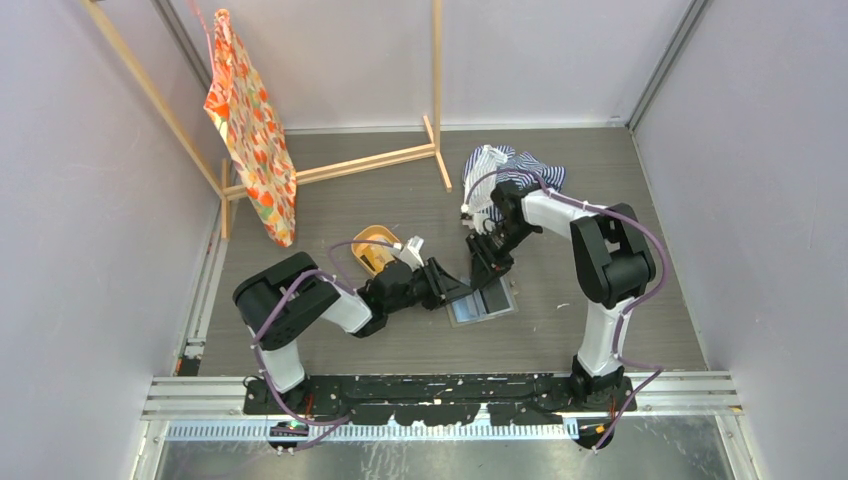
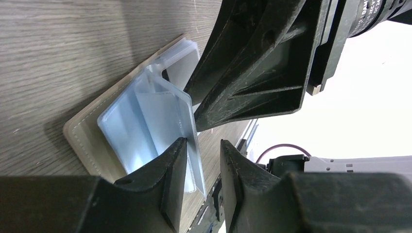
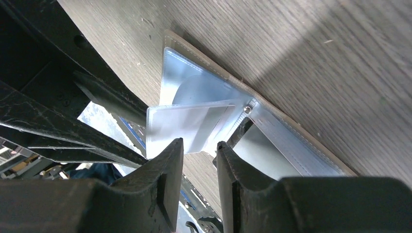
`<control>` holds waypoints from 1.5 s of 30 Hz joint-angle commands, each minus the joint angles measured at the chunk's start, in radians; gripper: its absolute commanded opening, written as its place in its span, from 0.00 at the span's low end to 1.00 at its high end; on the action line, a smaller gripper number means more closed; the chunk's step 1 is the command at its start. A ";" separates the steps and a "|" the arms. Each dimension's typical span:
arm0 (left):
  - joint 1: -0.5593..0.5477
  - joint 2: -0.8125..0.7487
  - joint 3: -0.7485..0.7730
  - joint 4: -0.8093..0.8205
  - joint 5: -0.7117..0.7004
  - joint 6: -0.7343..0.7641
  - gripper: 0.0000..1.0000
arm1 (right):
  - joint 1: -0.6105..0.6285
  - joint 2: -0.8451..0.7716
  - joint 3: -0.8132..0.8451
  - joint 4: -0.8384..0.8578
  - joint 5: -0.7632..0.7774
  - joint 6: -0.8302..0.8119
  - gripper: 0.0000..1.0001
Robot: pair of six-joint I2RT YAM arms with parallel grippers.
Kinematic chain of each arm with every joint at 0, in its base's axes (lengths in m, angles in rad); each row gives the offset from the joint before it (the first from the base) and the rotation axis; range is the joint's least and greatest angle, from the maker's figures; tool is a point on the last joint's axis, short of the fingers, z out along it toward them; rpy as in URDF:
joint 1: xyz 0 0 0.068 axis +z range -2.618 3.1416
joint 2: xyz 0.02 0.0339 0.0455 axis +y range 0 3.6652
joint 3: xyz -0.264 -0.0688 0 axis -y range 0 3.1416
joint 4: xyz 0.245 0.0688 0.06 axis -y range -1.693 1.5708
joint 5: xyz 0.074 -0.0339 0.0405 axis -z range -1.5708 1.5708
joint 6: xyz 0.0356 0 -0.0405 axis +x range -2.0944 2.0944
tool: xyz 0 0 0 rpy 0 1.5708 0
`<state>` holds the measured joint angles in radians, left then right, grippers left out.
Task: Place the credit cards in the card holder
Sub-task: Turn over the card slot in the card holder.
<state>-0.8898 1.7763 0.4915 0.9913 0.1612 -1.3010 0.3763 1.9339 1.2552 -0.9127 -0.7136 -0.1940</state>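
Top external view: the card holder [image 1: 483,303] lies open on the table [image 1: 608,164], at 4 o'clock from the left gripper [image 1: 455,284] and at 6 o'clock from the right gripper [image 1: 490,268], with both close over it. An orange tray [image 1: 372,243] sits at 10 o'clock from the holder; its contents are unclear. A clear plastic sleeve page stands on edge over the holder's blue-grey pockets, inside the left jaws' gap and touching one finger. Whether it is pinched I cannot tell. The right jaws are parted, grasping nothing.
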 commanded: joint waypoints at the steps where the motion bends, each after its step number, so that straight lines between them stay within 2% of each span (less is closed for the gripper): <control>1: 0.000 -0.014 0.045 -0.002 0.014 0.023 0.33 | -0.031 -0.074 0.028 -0.007 -0.052 -0.026 0.38; 14: 0.000 0.016 0.133 -0.130 0.030 0.044 0.34 | -0.132 -0.075 0.010 0.008 -0.133 0.003 0.44; 29: 0.000 0.086 0.179 -0.172 0.027 0.047 0.35 | -0.159 -0.043 0.012 -0.018 -0.181 -0.010 0.47; 35: 0.000 0.060 0.173 -0.273 -0.009 0.052 0.34 | -0.160 -0.054 0.007 -0.004 -0.072 -0.018 0.48; 41: 0.000 -0.056 0.150 -0.386 -0.045 0.103 0.34 | -0.160 -0.175 -0.031 0.075 0.124 -0.035 0.49; 45: 0.000 -0.137 0.145 -0.488 -0.084 0.153 0.34 | -0.157 -0.264 -0.057 0.110 0.147 -0.054 0.47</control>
<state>-0.8898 1.7355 0.6456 0.6052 0.1310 -1.2182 0.2203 1.7973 1.2072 -0.8627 -0.6338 -0.2142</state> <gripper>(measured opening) 0.341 0.483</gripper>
